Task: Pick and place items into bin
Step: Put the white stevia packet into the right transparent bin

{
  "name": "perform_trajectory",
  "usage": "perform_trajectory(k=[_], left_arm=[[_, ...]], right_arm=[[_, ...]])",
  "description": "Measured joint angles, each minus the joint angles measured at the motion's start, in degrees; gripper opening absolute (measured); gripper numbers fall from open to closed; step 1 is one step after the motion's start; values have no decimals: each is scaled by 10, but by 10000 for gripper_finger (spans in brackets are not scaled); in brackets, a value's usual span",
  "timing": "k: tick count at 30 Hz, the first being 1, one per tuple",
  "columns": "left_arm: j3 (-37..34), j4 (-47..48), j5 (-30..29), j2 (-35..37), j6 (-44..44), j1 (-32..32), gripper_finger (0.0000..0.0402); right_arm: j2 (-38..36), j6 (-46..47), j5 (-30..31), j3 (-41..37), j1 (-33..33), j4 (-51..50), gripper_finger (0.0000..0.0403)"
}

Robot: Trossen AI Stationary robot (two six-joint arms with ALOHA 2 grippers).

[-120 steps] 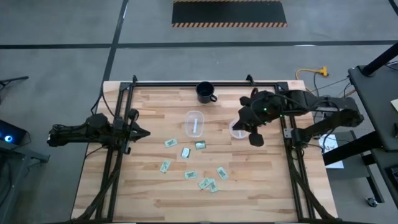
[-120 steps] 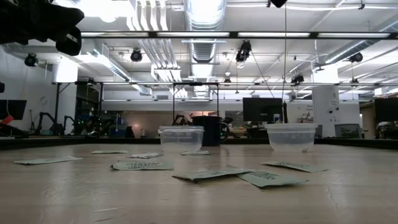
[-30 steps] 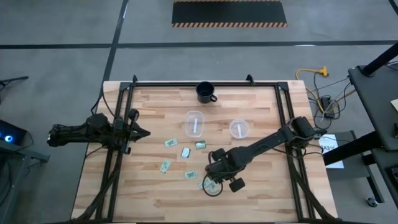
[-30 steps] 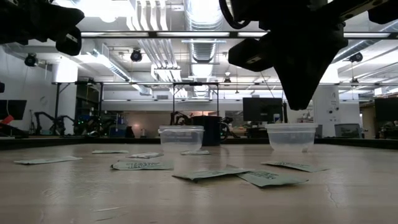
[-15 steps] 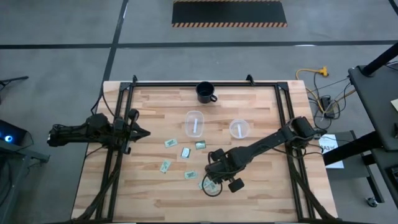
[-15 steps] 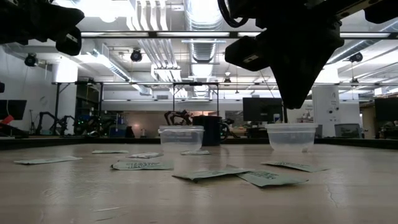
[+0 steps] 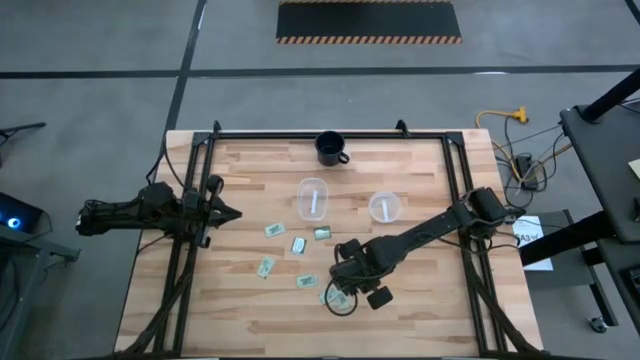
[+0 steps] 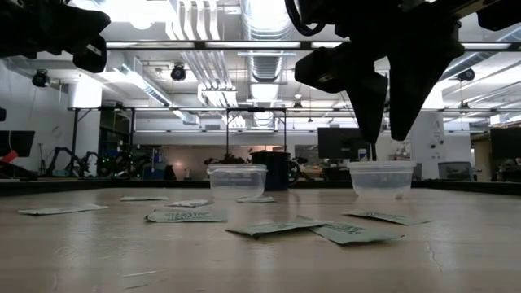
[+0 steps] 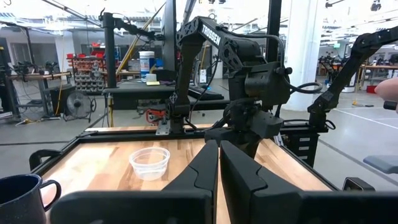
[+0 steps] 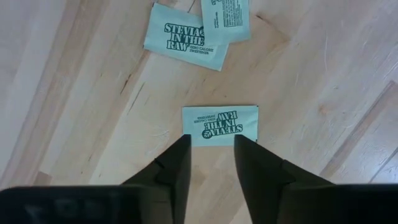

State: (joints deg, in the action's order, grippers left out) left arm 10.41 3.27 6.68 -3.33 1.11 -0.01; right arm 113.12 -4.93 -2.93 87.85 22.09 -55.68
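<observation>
Several small pale green and white packets [image 7: 298, 245] lie flat on the wooden table. My right gripper [image 7: 350, 272] is open and points down, well above the table in the low view [image 8: 380, 130]. One packet [image 10: 220, 125] lies below and just ahead of its fingertips, and two more [image 10: 186, 38] lie beyond it. My left gripper [image 7: 225, 212] is shut and empty at the table's left edge, as the left wrist view [image 9: 219, 162] shows.
A clear rectangular cup [image 7: 314, 197] holding a white item, a clear round cup [image 7: 385, 207] and a dark blue mug [image 7: 331, 148] stand toward the far side. Black frame rails [image 7: 178, 270] run along the table's left and right sides.
My right gripper has opened its fingers after moving down and across to above the packets near the table's middle. The packets have not moved.
</observation>
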Motion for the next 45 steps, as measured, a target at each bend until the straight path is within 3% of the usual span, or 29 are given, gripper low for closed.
perform_trajectory(k=[34, 45], left_arm=[[0, 0, 0, 0, 0, 0, 0], [0, 0, 0, 0, 0, 0, 0]], right_arm=[[0, 19, 1, -2, 0, 6, 355], [0, 4, 1, -3, 0, 6, 370]])
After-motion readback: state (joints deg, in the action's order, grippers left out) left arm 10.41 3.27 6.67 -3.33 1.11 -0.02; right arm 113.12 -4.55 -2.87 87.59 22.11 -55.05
